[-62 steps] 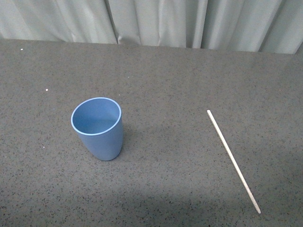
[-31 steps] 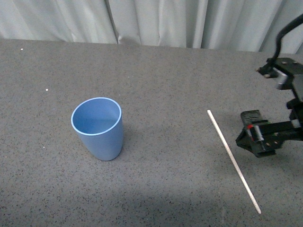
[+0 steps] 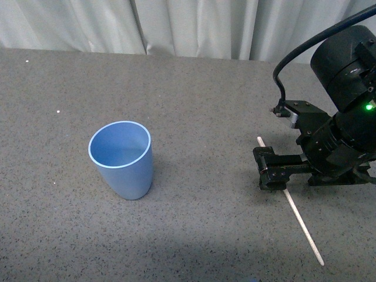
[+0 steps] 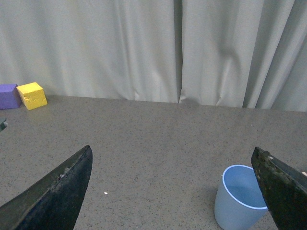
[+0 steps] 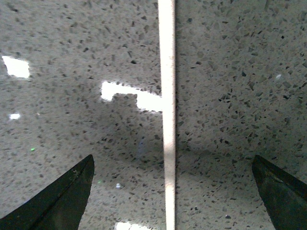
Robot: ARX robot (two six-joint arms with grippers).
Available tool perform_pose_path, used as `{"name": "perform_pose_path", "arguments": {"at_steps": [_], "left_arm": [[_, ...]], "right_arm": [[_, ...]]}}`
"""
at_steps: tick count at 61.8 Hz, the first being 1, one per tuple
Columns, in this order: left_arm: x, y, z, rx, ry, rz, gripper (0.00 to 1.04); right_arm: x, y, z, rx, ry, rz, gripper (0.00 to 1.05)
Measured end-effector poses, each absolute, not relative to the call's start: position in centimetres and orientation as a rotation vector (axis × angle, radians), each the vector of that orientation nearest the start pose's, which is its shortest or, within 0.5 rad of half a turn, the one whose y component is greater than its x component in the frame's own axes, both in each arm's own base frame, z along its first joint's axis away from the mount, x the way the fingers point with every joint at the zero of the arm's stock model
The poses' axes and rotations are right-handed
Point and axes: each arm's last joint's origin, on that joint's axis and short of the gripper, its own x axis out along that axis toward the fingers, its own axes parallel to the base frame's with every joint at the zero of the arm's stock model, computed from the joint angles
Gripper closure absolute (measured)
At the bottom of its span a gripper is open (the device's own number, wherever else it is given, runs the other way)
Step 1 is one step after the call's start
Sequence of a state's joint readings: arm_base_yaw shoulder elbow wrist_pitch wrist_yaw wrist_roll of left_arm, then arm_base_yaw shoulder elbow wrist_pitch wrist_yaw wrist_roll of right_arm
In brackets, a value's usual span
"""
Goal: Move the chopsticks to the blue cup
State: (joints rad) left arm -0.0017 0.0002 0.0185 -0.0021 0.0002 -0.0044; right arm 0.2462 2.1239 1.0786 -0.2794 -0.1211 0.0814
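The blue cup [image 3: 120, 158] stands upright on the grey table, left of centre, and looks empty. It also shows in the left wrist view [image 4: 239, 200]. The chopstick [image 3: 302, 226] lies flat on the table at the right, slanting from far left to near right. My right gripper [image 3: 279, 147] is open and low over the chopstick's far half, hiding part of it. In the right wrist view the chopstick [image 5: 167, 120] runs down the middle between the spread fingers of the right gripper [image 5: 171, 191], untouched. My left gripper [image 4: 172, 191] is open and empty, well back from the cup, which sits near one finger [image 4: 283, 191].
The grey speckled table [image 3: 194, 88] ends at pale curtains [image 3: 194, 23] behind. A yellow block [image 4: 32, 95] and a purple block [image 4: 7, 95] sit by the curtain, seen only in the left wrist view.
My right arm has come in from the right edge and moved left and down over the chopstick. The cup and chopstick have not moved.
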Motion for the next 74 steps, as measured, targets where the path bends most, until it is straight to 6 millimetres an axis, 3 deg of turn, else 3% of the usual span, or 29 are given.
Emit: {"name": "perform_pose_path", "arguments": {"at_steps": [13, 23, 37, 49, 55, 61, 68, 74], "left_arm": [[9.7, 0.0, 17.0, -0.004, -0.016, -0.002, 0.07], [9.7, 0.0, 17.0, -0.004, -0.016, -0.002, 0.07], [9.7, 0.0, 17.0, -0.004, -0.016, -0.002, 0.07], [9.7, 0.0, 17.0, -0.004, -0.016, -0.002, 0.07], [9.7, 0.0, 17.0, -0.004, -0.016, -0.002, 0.07], [9.7, 0.0, 17.0, -0.004, -0.016, -0.002, 0.07], [9.7, 0.0, 17.0, -0.004, -0.016, -0.002, 0.07], [9.7, 0.0, 17.0, -0.004, -0.016, -0.002, 0.07]], "right_arm": [[34.9, 9.3, 4.9, -0.033, 1.340, 0.242, 0.37], [35.0, 9.2, 4.7, -0.066, 1.344, 0.220, 0.74], [35.0, 9.2, 4.7, -0.089, 1.350, 0.221, 1.04], [35.2, 9.1, 5.1, -0.049, 1.310, 0.257, 1.04], [35.0, 9.1, 6.4, -0.019, 1.215, 0.292, 1.04], [34.9, 9.5, 9.2, 0.014, 1.080, 0.358, 1.04], [34.2, 10.9, 14.7, 0.020, 0.834, 0.481, 1.04], [33.5, 12.4, 16.7, 0.018, 0.676, 0.601, 1.04]]}}
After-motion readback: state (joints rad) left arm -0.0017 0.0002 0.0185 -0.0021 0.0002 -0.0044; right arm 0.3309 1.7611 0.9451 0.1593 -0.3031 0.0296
